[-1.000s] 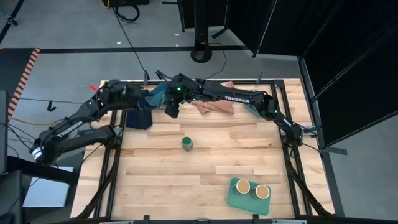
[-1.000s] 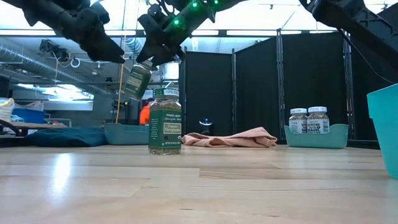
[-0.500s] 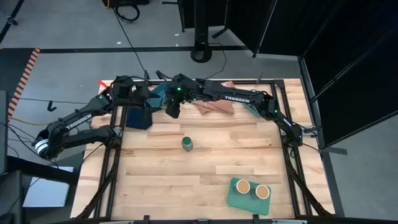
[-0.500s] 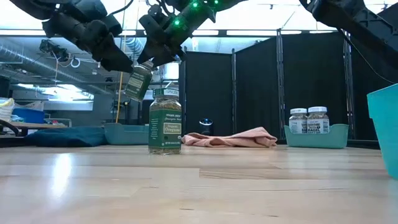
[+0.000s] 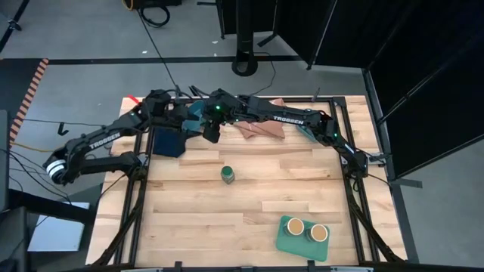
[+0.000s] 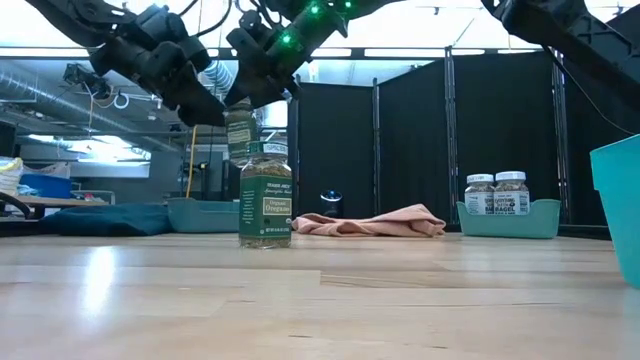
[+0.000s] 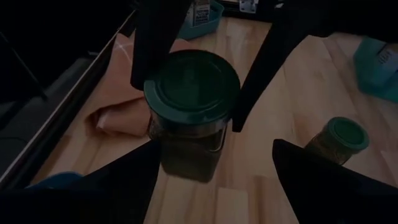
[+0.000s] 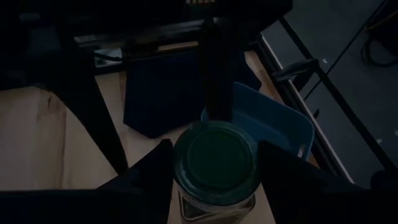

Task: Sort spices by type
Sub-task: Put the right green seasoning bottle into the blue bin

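Green-lidded jar [image 7: 190, 118] is hanging high over the far left of the surface [image 5: 249, 208], clamped in the right gripper [image 5: 211, 130]; the left gripper [image 5: 175, 119], fingers apart, is closing in on it without gripping. Its twin [image 5: 228, 174] is waiting mid-surface. Two tan-topped jars [image 5: 305, 229] are already sitting paired in the green tray [image 5: 284, 241], and two white-lidded ones [image 6: 497, 192] share a teal bin [image 6: 500, 219]. Nearby, a dark bin [image 5: 168, 142] and cloth [image 5: 261, 128] are crowding the handover.

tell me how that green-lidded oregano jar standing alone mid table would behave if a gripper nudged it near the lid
The oregano jar is tall over a narrow base, so a high nudge would probably tip it. On its side, the squarish body would likely not roll far across the smooth wooden table. It looks rigid, possibly glass, so likely slick to pinch.
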Controlling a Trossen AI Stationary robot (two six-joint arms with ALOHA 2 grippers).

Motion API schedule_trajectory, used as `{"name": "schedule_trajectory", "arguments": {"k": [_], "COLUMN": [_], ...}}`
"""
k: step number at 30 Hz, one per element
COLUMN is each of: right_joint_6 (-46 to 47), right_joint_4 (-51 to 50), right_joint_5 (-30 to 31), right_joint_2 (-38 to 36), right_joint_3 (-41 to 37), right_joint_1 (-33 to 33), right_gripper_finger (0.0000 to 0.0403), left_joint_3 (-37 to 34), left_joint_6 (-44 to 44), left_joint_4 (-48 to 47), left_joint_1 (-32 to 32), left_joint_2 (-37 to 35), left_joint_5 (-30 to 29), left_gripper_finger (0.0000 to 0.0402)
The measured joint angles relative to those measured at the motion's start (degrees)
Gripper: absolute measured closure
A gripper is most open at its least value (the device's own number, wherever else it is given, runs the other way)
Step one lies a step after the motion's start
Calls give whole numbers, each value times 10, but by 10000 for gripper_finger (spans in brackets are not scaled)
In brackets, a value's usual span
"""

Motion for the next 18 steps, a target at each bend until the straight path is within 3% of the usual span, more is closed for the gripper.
{"name": "schedule_trajectory", "arguments": {"k": [18], "right_joint_6": [-5], "right_joint_4": [19], "right_joint_5": [-6], "right_joint_2": [-1], "right_joint_3": [1], "right_joint_1": [1], "right_gripper_finger": [197], "left_joint_3": [0], "left_joint_6": [13], "left_joint_4": [-8], "left_joint_1": [42], "left_joint_2": [-7], "left_joint_5": [-6], "left_gripper_finger": [87]}}
